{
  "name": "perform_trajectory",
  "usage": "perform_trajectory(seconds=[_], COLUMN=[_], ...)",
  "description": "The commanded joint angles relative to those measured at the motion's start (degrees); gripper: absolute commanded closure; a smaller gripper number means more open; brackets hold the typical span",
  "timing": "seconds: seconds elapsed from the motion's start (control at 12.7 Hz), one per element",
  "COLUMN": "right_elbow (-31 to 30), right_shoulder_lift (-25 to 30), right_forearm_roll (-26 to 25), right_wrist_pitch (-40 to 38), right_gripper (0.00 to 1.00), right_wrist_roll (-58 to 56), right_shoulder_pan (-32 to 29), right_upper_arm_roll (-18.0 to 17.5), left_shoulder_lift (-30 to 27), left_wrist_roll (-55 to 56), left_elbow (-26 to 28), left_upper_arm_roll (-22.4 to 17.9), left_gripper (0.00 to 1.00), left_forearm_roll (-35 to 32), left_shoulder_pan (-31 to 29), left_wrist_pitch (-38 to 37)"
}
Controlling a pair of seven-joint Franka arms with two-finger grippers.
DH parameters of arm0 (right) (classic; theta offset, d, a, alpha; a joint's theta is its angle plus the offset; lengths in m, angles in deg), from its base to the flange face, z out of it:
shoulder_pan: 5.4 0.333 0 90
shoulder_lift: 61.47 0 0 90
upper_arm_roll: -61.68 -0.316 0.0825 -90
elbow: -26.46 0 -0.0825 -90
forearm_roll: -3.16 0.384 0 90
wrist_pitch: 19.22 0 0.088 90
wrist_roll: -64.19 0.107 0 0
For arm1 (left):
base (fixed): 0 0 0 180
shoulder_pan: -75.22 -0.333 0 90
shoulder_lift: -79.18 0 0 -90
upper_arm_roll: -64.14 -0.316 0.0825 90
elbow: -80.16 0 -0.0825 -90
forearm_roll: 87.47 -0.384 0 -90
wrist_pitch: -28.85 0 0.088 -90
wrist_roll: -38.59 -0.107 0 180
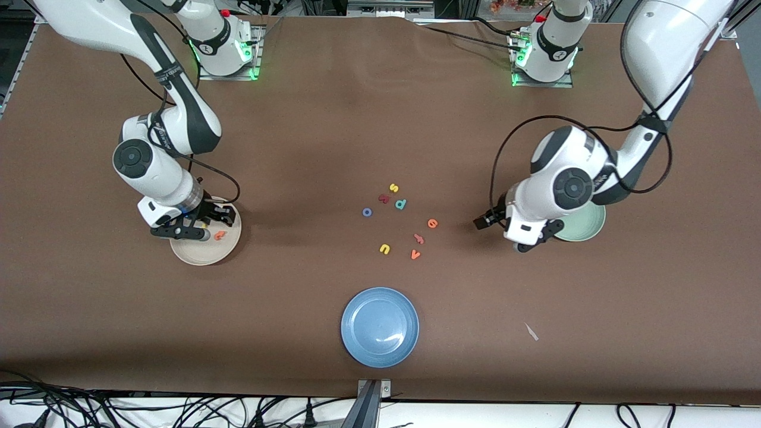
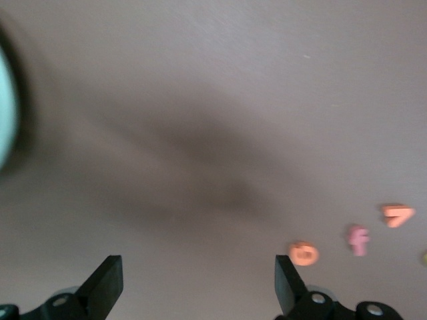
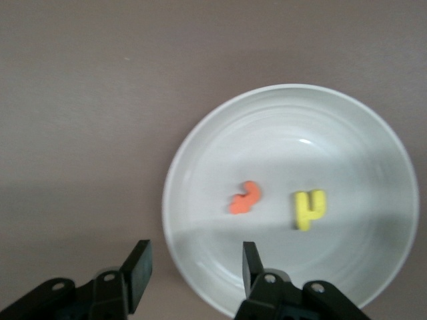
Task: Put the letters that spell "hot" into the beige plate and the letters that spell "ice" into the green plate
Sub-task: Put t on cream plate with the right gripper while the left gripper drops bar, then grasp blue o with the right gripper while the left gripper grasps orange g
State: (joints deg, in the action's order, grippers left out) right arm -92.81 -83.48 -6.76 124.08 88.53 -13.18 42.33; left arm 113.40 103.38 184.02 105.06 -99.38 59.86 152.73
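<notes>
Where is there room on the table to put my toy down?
Bare table lies between the beige plate and the small letters, and between the letters and the blue plate. It is crowded among the letters and at the green plate.

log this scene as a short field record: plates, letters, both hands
beige plate: holds orange t and yellow h
green plate: partly hidden by left arm, contents unseen
blue plate: nothing in it
blue o: on table
orange e: on table
right hand: open, over beige plate
left hand: open, beside green plate, holding nothing
</notes>
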Motion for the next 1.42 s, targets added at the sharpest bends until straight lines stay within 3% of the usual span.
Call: perform_trajectory(seconds=[0.0, 0.24, 0.55, 0.87, 1.18, 1.34], right_elbow=[2.5, 6.8, 13.9, 18.6, 24.7, 29.2], right_shoulder_lift=[0.0, -2.4, -7.4, -12.4, -19.1, -22.3], right_forearm_roll=[1.1, 1.1, 0.7, -2.0, -9.4, -9.5], right_wrist_pitch=[-0.7, -0.9, -0.9, -1.2, -1.5, -4.6], right_gripper=[0.37, 0.37, 0.37, 0.37, 0.37, 0.37], right_wrist_roll=[10.2, 23.1, 37.0, 51.8, 65.2, 68.5], right_shoulder_pan=[3.8, 10.1, 17.8, 23.6, 29.1, 33.2], right_upper_arm_roll=[-2.3, -2.3, -2.3, -1.8, 0.0, 2.3], left_shoulder_lift=[5.3, 6.2, 8.1, 10.2, 10.2, 10.3], left_wrist_roll=[9.5, 16.9, 22.8, 26.7, 28.6, 29.5], left_elbow=[-6.6, -7.8, -7.8, -9.0, -9.6, -9.6], left_upper_arm_roll=[-3.5, -10.9, -13.0, -20.7, -20.9, -21.1], left_gripper=[0.00, 0.00, 0.02, 0.06, 0.07, 0.18], left_forearm_roll=[-1.0, -1.7, -2.1, -3.3, -3.2, -3.6], left_shoulder_pan=[7.3, 16.5, 19.9, 28.4, 29.8, 30.0], left_wrist_pitch=[0.5, 3.4, 7.9, 10.9, 10.9, 10.9])
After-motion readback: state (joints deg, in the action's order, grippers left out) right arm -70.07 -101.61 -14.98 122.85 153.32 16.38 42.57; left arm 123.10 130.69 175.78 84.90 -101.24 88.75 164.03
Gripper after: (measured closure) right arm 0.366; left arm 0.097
